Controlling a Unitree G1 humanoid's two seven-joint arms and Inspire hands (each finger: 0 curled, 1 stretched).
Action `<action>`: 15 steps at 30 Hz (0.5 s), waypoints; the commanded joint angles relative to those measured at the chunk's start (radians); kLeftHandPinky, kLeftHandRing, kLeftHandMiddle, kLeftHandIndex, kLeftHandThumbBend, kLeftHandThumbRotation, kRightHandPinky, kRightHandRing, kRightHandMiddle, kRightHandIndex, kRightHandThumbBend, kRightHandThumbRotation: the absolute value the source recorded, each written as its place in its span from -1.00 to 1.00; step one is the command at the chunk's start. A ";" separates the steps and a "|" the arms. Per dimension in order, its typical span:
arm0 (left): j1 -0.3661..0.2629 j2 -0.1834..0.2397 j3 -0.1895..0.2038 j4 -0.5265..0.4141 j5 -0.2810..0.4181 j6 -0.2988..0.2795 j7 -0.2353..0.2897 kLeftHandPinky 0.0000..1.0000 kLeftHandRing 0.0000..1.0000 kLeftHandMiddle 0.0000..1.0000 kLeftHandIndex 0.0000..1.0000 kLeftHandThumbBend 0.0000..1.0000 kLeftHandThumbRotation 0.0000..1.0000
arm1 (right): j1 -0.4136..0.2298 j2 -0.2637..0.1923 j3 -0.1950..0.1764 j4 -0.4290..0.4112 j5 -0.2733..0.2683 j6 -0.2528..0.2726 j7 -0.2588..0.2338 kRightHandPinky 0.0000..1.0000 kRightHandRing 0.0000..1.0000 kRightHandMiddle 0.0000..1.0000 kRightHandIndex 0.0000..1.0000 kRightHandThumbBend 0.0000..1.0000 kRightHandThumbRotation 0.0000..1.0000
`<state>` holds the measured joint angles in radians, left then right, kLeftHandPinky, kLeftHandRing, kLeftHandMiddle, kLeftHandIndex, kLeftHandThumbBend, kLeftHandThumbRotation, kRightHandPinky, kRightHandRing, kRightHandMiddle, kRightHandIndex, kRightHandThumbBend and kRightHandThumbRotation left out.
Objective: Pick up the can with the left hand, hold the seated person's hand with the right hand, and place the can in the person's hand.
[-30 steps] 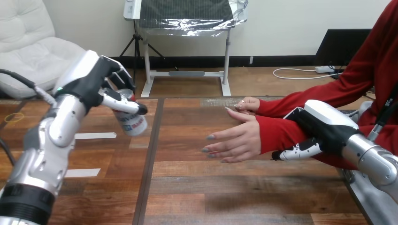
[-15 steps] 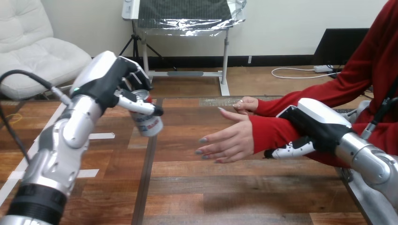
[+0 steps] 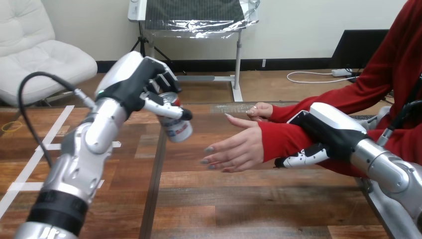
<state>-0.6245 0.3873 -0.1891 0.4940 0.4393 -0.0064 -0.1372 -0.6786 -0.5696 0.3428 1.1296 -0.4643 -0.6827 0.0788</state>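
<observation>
The can [image 3: 177,125] in my left hand [image 3: 142,85] reads white with red and blue print. Both hands are black with white shells; my right hand's [image 3: 329,130] fingers [image 3: 298,159] are banded black-and-white. The table [image 3: 239,199] is brown wood-grain, with white tape strips [image 3: 21,186] left of my left hand.

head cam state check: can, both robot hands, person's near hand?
left robot hand: shut on the can.
can: held in the air, tilted.
right robot hand: curled round the person's forearm.
person's hand: open, empty, apart from the can.
</observation>
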 commanded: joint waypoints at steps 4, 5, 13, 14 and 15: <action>-0.124 -0.032 -0.006 0.053 0.002 -0.052 0.044 -0.35 -0.25 -0.12 -0.13 0.50 -1.00 | -0.098 0.060 -0.043 -0.070 0.045 -0.013 0.000 -0.55 -0.51 -0.43 -0.43 0.39 -0.41; -0.126 -0.035 -0.007 0.060 0.001 -0.058 0.045 -0.35 -0.25 -0.12 -0.13 0.50 -1.00 | -0.098 0.062 -0.044 -0.070 0.047 -0.012 0.002 -0.56 -0.51 -0.43 -0.43 0.40 -0.40; -0.151 -0.069 -0.013 0.117 -0.005 -0.082 0.046 -0.31 -0.20 -0.09 -0.12 0.50 -1.00 | -0.101 0.075 -0.047 -0.079 0.058 -0.012 0.017 -0.54 -0.49 -0.41 -0.37 0.39 -0.34; -0.154 -0.071 -0.016 0.123 -0.003 -0.087 0.048 -0.30 -0.19 -0.09 -0.12 0.50 -1.00 | -0.102 0.076 -0.047 -0.080 0.060 -0.011 0.019 -0.53 -0.48 -0.40 -0.35 0.39 -0.34; -0.156 -0.073 -0.017 0.129 -0.001 -0.091 0.050 -0.30 -0.19 -0.09 -0.12 0.50 -1.00 | -0.102 0.076 -0.047 -0.082 0.061 -0.010 0.020 -0.52 -0.47 -0.39 -0.34 0.39 -0.33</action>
<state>-0.6758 0.3294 -0.2014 0.5960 0.4390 -0.0590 -0.1173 -0.6792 -0.5436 0.3371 1.1109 -0.4443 -0.6779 0.0949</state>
